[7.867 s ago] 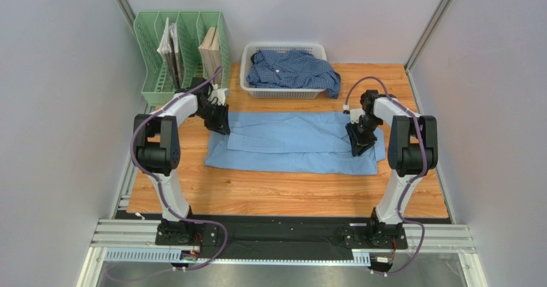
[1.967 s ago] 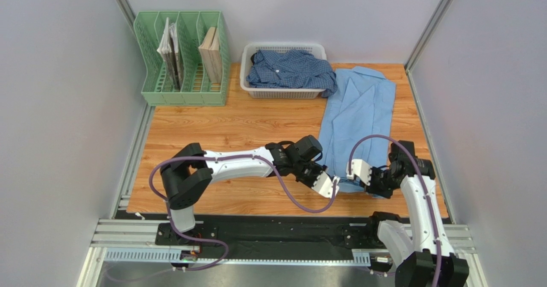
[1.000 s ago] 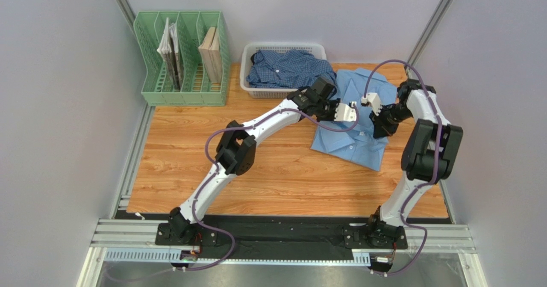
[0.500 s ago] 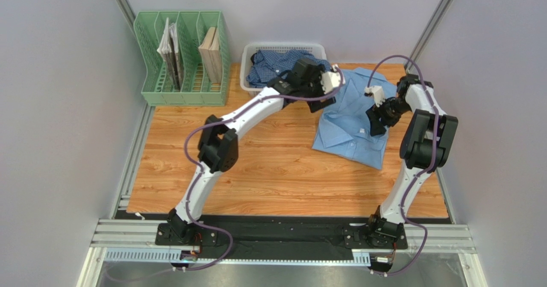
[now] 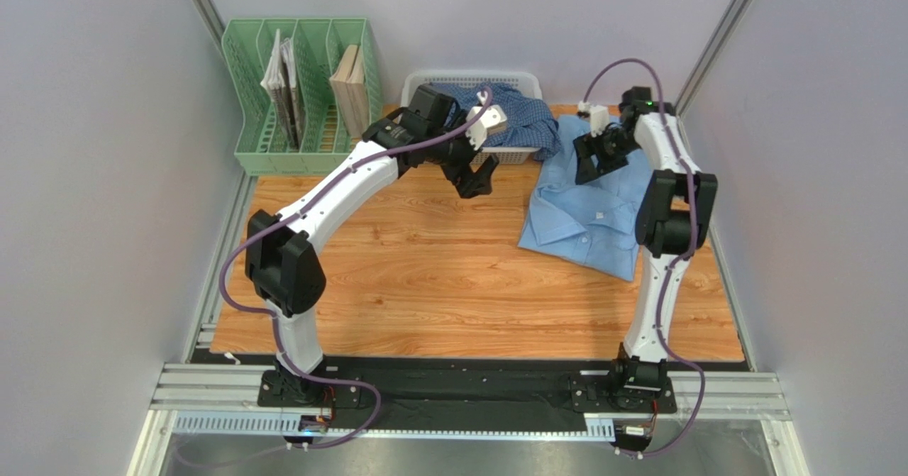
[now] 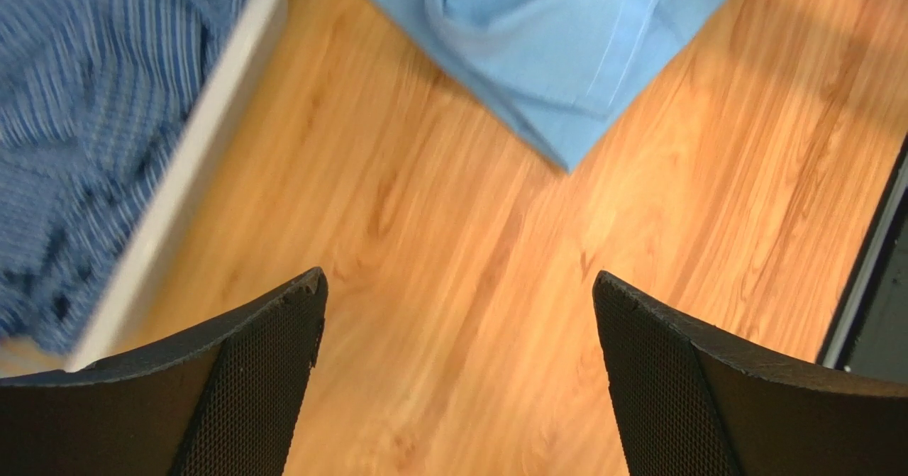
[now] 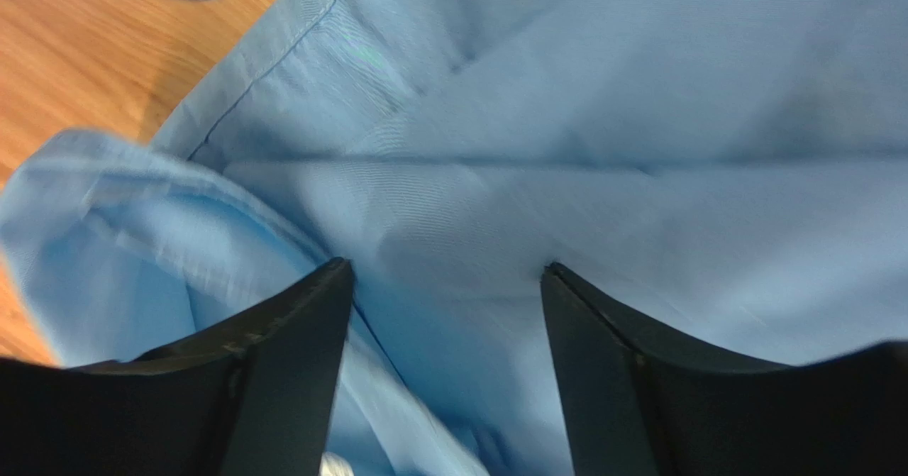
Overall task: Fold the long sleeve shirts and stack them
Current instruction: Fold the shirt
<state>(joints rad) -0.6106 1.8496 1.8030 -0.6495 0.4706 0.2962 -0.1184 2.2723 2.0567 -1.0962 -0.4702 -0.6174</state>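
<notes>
The wooden surface (image 5: 426, 284) is the biggest thing here, most of it bare boards from the near edge up to the middle.

The left arm (image 5: 330, 194) rises from the near left and stretches toward the middle of the far edge. The right arm (image 5: 666, 178) stands tall along the right edge, bent over at the top to the left, over the light blue shirt.

The light blue shirt (image 5: 584, 205) lies folded into a rough rectangle by the right edge. Its upper end reaches the far right corner, and its lower corner points toward the middle of the surface. The cloth is a bit rumpled along its left side.

A green file rack (image 5: 304, 160) sits in the far left corner with a few books or folders upright in its slots.

A white basket (image 5: 517, 157) stands at the middle of the far edge, between the rack and the light blue shirt.

The checked shirt (image 5: 528, 120) is heaped in the basket, unfolded. One part spills over the basket's right end and hangs just beside the light blue shirt.

The left jaws hang over bare wood just in front of the basket, spread wide with nothing between them.

The right jaws hover over the far end of the light blue shirt, also parted and gripping nothing. I cannot tell whether their tips touch the cloth.
</notes>
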